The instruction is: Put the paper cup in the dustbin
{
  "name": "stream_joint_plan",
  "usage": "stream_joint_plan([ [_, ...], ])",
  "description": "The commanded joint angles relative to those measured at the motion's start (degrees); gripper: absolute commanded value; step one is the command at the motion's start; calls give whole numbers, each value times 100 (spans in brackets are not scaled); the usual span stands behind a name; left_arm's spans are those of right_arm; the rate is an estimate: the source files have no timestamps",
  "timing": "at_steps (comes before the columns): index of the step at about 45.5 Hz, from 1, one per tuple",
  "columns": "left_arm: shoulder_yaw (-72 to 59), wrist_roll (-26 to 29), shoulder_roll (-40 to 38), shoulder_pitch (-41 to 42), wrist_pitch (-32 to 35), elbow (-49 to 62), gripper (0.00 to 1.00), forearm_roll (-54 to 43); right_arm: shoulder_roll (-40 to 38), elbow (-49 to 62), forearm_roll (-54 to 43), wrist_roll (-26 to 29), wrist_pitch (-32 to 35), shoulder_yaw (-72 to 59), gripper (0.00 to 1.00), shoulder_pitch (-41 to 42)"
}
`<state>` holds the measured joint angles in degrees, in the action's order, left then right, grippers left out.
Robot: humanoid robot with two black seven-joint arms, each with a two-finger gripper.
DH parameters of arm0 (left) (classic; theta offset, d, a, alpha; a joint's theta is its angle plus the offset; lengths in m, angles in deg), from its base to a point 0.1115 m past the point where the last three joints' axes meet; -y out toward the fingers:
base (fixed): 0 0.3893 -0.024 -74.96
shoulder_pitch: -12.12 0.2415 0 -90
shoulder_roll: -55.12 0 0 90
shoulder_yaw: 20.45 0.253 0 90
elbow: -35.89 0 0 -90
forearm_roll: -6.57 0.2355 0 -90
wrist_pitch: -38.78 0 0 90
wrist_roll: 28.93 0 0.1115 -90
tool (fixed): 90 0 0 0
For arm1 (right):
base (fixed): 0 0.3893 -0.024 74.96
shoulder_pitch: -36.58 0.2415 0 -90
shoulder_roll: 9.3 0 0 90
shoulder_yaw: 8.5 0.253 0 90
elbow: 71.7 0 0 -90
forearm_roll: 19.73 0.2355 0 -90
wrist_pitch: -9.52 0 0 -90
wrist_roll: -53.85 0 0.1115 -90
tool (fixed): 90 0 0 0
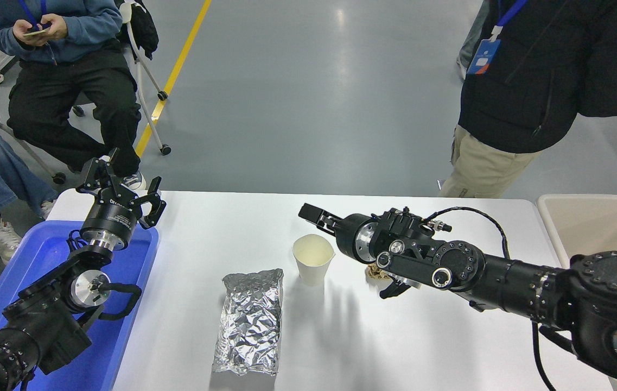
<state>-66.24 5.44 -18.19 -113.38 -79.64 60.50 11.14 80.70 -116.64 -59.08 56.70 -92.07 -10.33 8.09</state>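
Cup: we note the small white tapered paper cup (313, 264) standing upright, mouth up, at centre frame on the white table (449, 347).
Right gripper: the black right gripper (316, 216) reaches in from the right; its fingertips sit just above and right of the cup rim, apart from it. Its fingers are spread wide; it holds nothing.
Left gripper: the black left gripper (123, 187) is parked at left, over the blue plastic tray (123, 326), fingers spread, empty.
Neighbours: a crinkled silver foil bag (250, 321) lies just below-left of the cup; a brown crumpled object (375, 273) is mostly hidden under the right wrist.
Bin: we judge the beige container (596, 222) at right edge is the dustbin.
Step in hand: approach for grasp.
Technique: we would straddle the wall below the rim, squeeze lightly to avoid crushing, and avoid tipping the cup towards the bag.
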Motion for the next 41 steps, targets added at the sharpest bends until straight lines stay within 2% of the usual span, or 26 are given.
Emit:
stream_joint_plan([
  [1, 0, 0, 0, 0, -6, 0, 100, 0, 0, 2, 41, -3, 43, 613, 99, 63],
  [11, 0, 0, 0, 0, 3, 0, 100, 0, 0, -94, 50, -56, 43, 1448, 99, 28],
  [20, 0, 0, 0, 0, 3, 0, 100, 0, 0, -85, 41, -47, -290, 2529, 99, -51],
  [30, 0, 0, 0, 0, 3, 0, 100, 0, 0, -85, 41, -56, -344, 2828, 99, -78],
  [39, 0, 0, 0, 0, 3, 0, 100, 0, -746, -138, 59, -135, -291, 3496, 99, -394],
  [41, 0, 0, 0, 0, 3, 0, 100, 0, -1009, -138, 67, -327, -282, 3732, 99, -586],
])
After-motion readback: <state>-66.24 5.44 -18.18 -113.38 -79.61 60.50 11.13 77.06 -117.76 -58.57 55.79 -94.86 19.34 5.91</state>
